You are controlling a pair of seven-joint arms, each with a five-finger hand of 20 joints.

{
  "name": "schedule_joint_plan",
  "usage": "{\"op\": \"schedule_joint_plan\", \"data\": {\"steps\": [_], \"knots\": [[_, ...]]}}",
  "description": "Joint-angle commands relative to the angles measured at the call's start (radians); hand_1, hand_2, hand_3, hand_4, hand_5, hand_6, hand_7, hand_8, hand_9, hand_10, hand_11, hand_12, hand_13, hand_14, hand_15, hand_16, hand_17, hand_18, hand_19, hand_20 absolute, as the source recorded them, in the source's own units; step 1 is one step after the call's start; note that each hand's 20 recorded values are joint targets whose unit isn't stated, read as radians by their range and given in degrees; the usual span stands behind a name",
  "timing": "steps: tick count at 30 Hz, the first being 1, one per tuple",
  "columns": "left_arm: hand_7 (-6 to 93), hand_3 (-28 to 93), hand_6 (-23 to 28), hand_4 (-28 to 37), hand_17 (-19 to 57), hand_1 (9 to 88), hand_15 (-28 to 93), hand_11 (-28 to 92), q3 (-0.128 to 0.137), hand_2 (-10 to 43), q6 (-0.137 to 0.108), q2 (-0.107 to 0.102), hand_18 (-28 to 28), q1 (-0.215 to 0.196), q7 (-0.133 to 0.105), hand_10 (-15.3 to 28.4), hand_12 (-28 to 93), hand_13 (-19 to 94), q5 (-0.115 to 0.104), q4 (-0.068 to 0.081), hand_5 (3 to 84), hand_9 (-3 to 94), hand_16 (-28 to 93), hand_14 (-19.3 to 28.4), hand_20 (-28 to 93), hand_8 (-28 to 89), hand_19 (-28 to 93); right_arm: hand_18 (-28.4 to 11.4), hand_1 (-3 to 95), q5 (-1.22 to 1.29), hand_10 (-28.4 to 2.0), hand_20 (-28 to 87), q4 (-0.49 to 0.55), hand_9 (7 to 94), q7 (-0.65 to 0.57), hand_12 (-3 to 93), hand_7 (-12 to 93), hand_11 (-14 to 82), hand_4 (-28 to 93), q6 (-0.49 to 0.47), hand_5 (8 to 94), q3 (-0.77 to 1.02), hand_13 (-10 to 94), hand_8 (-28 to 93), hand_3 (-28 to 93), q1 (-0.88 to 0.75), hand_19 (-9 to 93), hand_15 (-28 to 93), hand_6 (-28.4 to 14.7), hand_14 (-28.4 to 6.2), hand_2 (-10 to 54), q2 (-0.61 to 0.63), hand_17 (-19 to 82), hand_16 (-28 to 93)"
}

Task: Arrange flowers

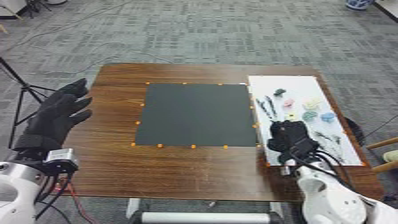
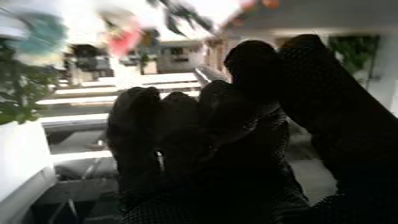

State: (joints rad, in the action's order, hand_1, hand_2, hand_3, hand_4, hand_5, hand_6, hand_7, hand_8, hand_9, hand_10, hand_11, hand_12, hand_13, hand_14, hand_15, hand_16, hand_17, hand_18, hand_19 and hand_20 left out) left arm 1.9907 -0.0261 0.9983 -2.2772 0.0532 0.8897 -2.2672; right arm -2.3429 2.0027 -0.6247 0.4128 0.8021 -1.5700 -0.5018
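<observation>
Flowers [image 1: 309, 116] lie loose on the white board [image 1: 305, 83], right of frame, arranging seemingly all to come, left hand [image 1: 55, 117] open, right hand [image 1: 291, 136] gripping or not, I can't tell!

Your two cameras: one high, one close.
Your head view looked forward and down over the table [image 1: 107, 170]; your right wrist view looked along the right hand [image 1: 291, 136] toward its fingertips (very near, that glove), and both shared that hand and a pink piece [image 1: 288, 103].
</observation>
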Motion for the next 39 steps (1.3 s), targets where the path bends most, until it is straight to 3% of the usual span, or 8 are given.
{"op": "schedule_joint_plan", "data": {"steps": [1, 4, 6, 7, 9, 19, 29, 39], "knots": [[21.2, 65, 1.3, -28.3, -12.2, 25.7, 41, 18, -0.010, -7.1, -0.004, 0.003, 18.2, 0.006, 0.007, 8.0, 20, 4, -0.001, -0.004, 18.2, 12.6, -5, 11.2, 12, -10, 38, -22.1, 38.7, 0.023, -10.3, 54, 0.035, 74.9, -0.049, 65.3, 61, 62.1, -16, -0.179, 68.5, 0.071, 65, 25, 87, 0.115, 85, 84, -2.1, -12.2, -9.5, -0.031, 32, 48], [21.1, 65, 1.3, -28.3, -12.2, 25.7, 40, 18, -0.005, -7.1, -0.009, 0.003, 18.2, 0.001, 0.007, 7.9, 20, 4, -0.001, -0.005, 18.2, 12.6, -5, 11.1, 12, -10, 38, -22.1, 31.2, 0.021, -10.8, 54, 0.077, 72.7, -0.088, 55.9, 57, 65.1, -28, -0.287, 69.1, 0.178, 65, 16, 81, 0.032, 85, 83, -0.5, -12.5, -9.5, -0.009, 31, 47], [21.1, 65, 1.3, -28.3, -12.2, 25.7, 40, 18, 0.003, -7.1, -0.012, 0.004, 18.2, -0.008, 0.006, 7.9, 20, 4, -0.003, -0.008, 18.2, 12.7, -5, 11.2, 12, -10, 38, -22.2, 26.0, 0.041, -11.0, 53, 0.102, 72.3, -0.093, 55.8, 58, 64.6, -28, -0.348, 70.5, 0.242, 64, -9, 80, -0.018, 85, 83, -0.8, -12.6, -9.5, 0.009, 31, 47], [21.1, 65, 1.3, -28.3, -12.2, 25.7, 40, 18, 0.007, -7.1, -0.013, 0.005, 18.2, -0.012, 0.007, 8.0, 20, 4, -0.003, -0.009, 18.2, 12.7, -5, 11.2, 12, -10, 38, -22.3, 23.6, 0.048, -11.3, 53, 0.112, 72.2, -0.088, 55.8, 58, 64.3, -28, -0.373, 70.8, 0.271, 64, -12, 78, -0.043, 85, 83, -0.9, -12.8, -9.5, 0.016, 31, 47], [21.2, 65, 1.3, -28.3, -12.2, 25.7, 40, 18, 0.009, -7.1, -0.012, 0.003, 18.2, -0.014, 0.006, 8.0, 20, 4, -0.005, -0.008, 18.3, 12.7, -5, 11.1, 12, -10, 38, -22.6, 22.8, 0.073, -11.6, 53, 0.132, 72.2, -0.074, 55.7, 56, 64.0, -28, -0.453, 71.3, 0.329, 64, -13, 74, -0.088, 85, 83, -1.0, -13.1, -9.5, 0.020, 30, 47], [21.2, 65, 1.3, -28.3, -12.2, 25.7, 41, 18, -0.009, -7.0, -0.002, -0.006, 18.2, -0.003, 0.003, 8.0, 20, 4, -0.003, -0.001, 18.2, 12.7, -5, 11.2, 12, -10, 38, -23.7, 27.8, 0.130, -12.4, 53, 0.167, 74.5, -0.009, 54.8, 50, 62.9, -28, -0.580, 76.2, 0.398, 65, -11, 48, -0.184, 86, 83, -1.2, -14.0, -9.5, 0.012, 31, 46], [21.0, 65, 1.2, -28.3, -12.2, 25.5, 41, 18, -0.003, -7.1, 0.001, -0.006, 18.2, -0.018, -0.003, 8.0, 20, 4, -0.003, -0.006, 18.1, 12.7, -5, 11.2, 12, -10, 38, -23.8, 22.1, 0.134, -12.7, 52, 0.175, 74.5, -0.015, 54.5, 48, 62.4, -28, -0.637, 76.9, 0.395, 65, -10, 58, -0.220, 87, 82, -1.2, -14.1, -9.5, 0.028, 31, 46], [21.1, 65, 1.2, -28.3, -12.2, 25.5, 40, 18, -0.006, -7.1, 0.003, -0.008, 18.1, -0.008, 0.007, 7.9, 20, 4, -0.003, 0.001, 18.2, 12.7, -5, 11.2, 12, -10, 38, -23.9, 18.1, 0.131, -12.7, 52, 0.197, 74.5, -0.011, 54.6, 48, 62.4, -28, -0.659, 76.9, 0.442, 65, -10, 67, -0.288, 87, 82, -1.1, -14.0, -9.5, 0.039, 31, 46]]}}
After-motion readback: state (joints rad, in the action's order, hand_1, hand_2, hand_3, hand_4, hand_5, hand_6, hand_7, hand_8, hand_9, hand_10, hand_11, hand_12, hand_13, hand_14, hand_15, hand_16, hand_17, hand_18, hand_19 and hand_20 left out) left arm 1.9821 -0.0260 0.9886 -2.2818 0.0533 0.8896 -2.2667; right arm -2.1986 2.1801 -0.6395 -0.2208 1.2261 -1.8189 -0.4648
